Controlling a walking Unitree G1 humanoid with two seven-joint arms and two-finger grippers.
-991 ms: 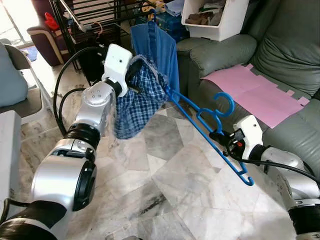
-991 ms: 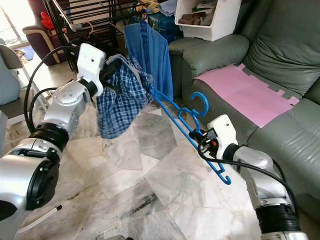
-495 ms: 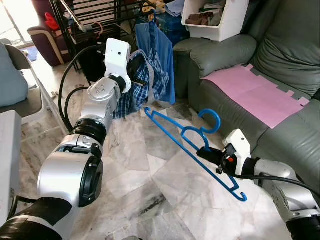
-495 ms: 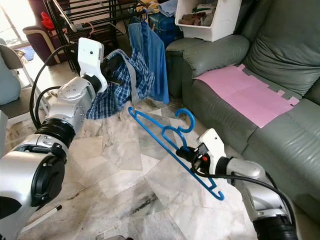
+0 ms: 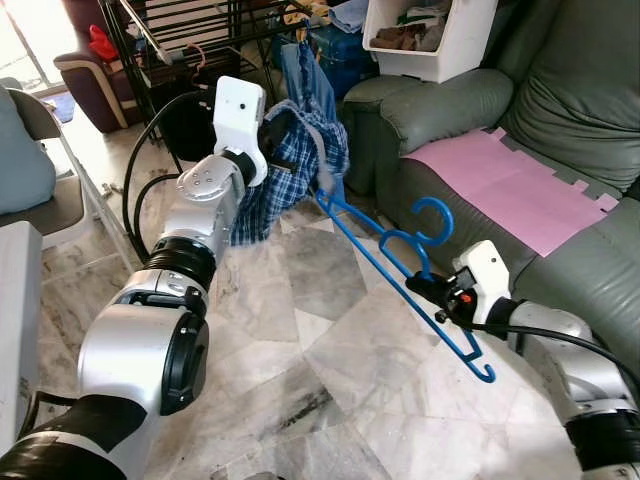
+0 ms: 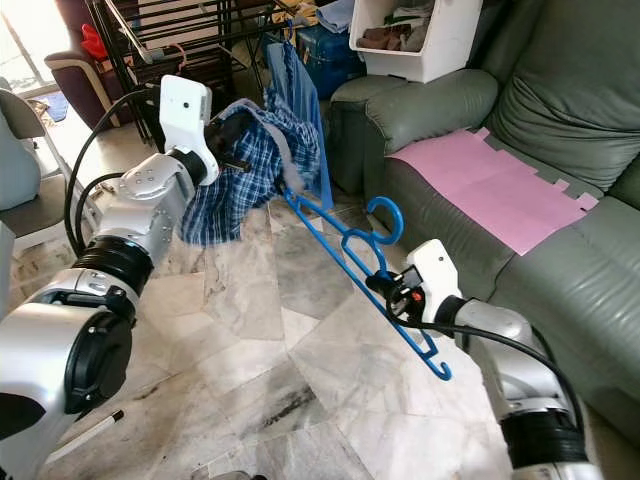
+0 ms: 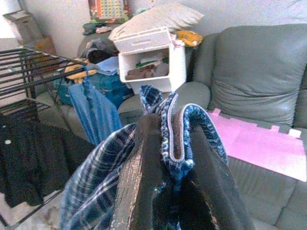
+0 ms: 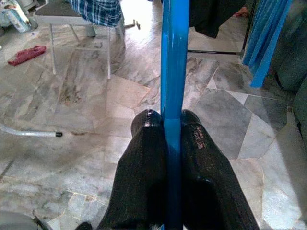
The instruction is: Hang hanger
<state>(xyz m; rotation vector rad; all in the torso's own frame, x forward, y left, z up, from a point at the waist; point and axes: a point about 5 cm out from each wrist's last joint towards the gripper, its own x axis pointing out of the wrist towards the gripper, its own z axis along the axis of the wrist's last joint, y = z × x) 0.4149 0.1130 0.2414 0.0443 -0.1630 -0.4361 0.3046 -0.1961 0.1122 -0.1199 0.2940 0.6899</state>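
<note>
A blue plastic hanger [image 5: 400,260] slants from lower right up to the left, its far tip inside a blue plaid shirt [image 5: 285,170]. My right gripper [image 5: 425,291] is shut on the hanger's upper bar, just below the hook [image 5: 432,215]; in the right wrist view the bar [image 8: 172,81] runs between the fingers [image 8: 146,163]. My left gripper [image 7: 163,158] is shut on the shirt's collar [image 7: 175,134], holding the shirt up in front of a black drying rack [image 5: 190,40].
A blue garment [image 5: 305,70] hangs on the rack behind the shirt. A grey sofa [image 5: 520,110] with a pink sheet [image 5: 510,185] fills the right. A white bin [image 5: 425,35] sits on its arm. A chair [image 5: 40,170] stands at left. Marble floor [image 5: 300,330] lies below.
The right gripper still holds the hanger, with its tip at the plaid shirt. The left gripper has shifted slightly right, still holding the shirt.
</note>
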